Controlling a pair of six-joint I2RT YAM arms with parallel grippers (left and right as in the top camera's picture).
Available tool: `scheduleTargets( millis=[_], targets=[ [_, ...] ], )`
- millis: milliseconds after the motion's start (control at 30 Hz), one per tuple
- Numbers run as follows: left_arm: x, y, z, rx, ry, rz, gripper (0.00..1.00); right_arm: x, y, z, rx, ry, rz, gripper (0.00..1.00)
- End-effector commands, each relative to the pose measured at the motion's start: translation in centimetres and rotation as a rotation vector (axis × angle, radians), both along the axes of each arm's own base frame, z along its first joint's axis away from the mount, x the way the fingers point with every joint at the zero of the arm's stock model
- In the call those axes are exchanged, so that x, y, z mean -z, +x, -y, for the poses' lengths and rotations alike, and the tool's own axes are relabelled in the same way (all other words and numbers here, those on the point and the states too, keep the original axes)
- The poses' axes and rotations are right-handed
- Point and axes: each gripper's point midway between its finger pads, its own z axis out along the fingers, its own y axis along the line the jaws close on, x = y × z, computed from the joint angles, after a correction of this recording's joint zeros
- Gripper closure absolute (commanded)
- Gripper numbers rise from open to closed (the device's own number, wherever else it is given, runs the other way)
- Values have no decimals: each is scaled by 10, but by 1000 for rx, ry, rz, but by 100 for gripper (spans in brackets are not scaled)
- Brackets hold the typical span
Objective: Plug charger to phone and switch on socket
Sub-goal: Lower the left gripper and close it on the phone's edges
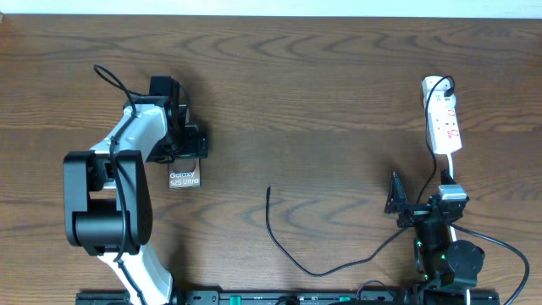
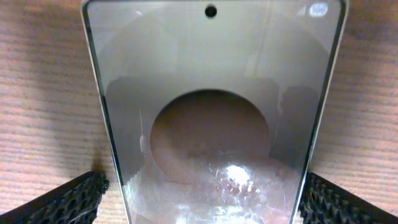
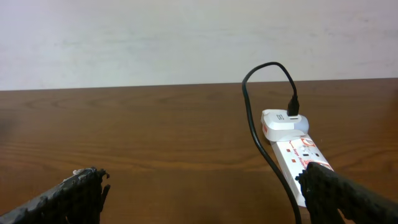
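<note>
- While peering straight down from the left wrist, found the left pincer (image 2: 202, 194) spread wide and clamped on nothing, with knobbly black pads (image 2: 74, 199) flanking the long edges of the phone (image 2: 211, 124).
- Noted mirror-glossy glass, rounded corners and a thin rim. Lay flat on the wood-grained desk (image 1: 322, 102), long axis running away from the robot.
- Found the right pincer (image 3: 202, 177) equally wide apart, empty, well above the desk.
- Traced the charger (image 1: 268, 207), thin, limp and black. Placed its plug tip between the arms, right of the phone and apart from it, pointing away; judged the left pincer nearer that tip.
- Placed the socket (image 1: 442, 127) farthest: hard white plastic with red marks, ahead and right of the right pincer, lengthwise away from it. Judged that arm better placed for the switch.
</note>
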Motion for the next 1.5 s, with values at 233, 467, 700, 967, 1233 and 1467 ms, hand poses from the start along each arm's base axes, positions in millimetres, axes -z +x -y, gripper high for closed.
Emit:
scheduleTargets(
  millis=[233, 467, 700, 967, 1233, 1467],
  targets=[
    [38, -32, 13, 2, -77, -104, 0, 1, 0, -1, -3, -12, 0, 1],
    [38, -36, 13, 1, -77, -119, 0, 1, 0, -1, -3, -11, 0, 1],
    [37, -46, 13, -4, -78, -162, 0, 1, 0, -1, -3, -12, 0, 1],
    [37, -49, 13, -4, -78, -174, 0, 1, 0, -1, -3, -11, -1, 1],
    [37, -46, 13, -4, -77, -162, 0, 1, 0, -1, -3, -11, -1, 1],
    [37, -45, 13, -4, -77, -159, 0, 1, 0, -1, -3, -11, -2, 1]
  ],
)
